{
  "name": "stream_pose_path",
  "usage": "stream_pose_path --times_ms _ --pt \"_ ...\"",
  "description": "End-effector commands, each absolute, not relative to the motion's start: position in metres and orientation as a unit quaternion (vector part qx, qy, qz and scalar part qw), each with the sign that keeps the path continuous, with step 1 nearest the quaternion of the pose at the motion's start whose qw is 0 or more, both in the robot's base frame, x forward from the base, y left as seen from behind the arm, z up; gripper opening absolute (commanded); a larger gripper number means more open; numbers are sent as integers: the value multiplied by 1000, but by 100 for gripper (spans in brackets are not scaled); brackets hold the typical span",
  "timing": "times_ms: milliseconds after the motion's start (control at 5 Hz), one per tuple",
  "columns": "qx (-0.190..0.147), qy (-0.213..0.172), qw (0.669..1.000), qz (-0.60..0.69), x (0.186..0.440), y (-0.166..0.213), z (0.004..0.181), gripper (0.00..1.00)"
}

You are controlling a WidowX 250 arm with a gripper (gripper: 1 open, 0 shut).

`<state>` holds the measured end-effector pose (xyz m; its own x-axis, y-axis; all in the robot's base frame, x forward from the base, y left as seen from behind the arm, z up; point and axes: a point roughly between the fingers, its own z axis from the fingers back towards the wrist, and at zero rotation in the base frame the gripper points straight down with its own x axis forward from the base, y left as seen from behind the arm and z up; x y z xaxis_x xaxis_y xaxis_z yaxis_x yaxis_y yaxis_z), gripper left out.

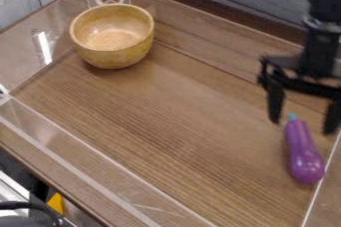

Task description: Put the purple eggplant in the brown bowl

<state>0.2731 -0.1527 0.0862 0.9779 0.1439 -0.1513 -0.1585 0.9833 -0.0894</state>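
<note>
The purple eggplant [304,151] lies flat on the wooden surface [173,121] at the near right, stem end pointing away. Just above its far end hangs the pincer [304,113], pointing down, fingers spread wide and holding nothing. The brown bowl [112,35] sits well apart at the far left, upright.

wide bare surface [173,112] lies between brown bowl [114,35] and purple eggplant [304,150]; clear walls [80,176] fence the edges.
</note>
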Motion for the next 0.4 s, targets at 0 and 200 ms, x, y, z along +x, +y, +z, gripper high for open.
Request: stream_pose_path --times_ms 0,200 --pt "-62 49 993 92 274 -154 82 100" --pt "-62 47 994 78 276 -155 81 100"
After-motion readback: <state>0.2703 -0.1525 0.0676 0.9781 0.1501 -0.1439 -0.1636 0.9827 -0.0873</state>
